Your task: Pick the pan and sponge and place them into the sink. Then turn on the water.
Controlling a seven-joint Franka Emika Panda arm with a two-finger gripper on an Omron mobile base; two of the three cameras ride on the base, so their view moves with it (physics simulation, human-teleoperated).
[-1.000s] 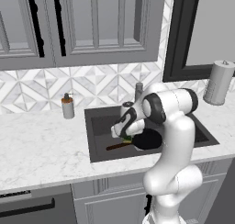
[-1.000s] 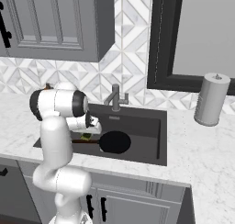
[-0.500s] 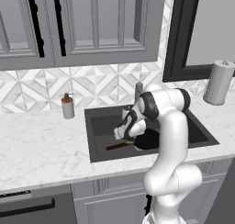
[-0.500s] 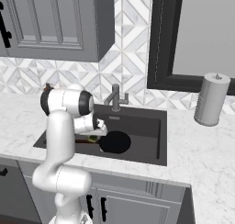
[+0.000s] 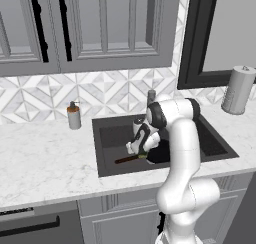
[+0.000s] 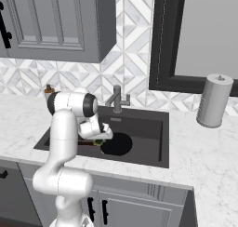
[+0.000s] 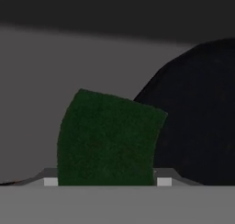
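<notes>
Inside the large rectangular dark-grey recessed sink (image 5: 112,138), set into the white marbled table (image 5: 45,160), the round flat black frying pan (image 6: 116,144) lies on the basin floor, its long thin dark-brown handle pointing away from the grey metal faucet (image 6: 116,98); the small rectangular sponge (image 7: 108,138), its coarse dark-green scrubbing face bowed, sits pinched between the jaws of the white gripper (image 5: 141,153) low in the sink, just beside the pan's rim.
</notes>
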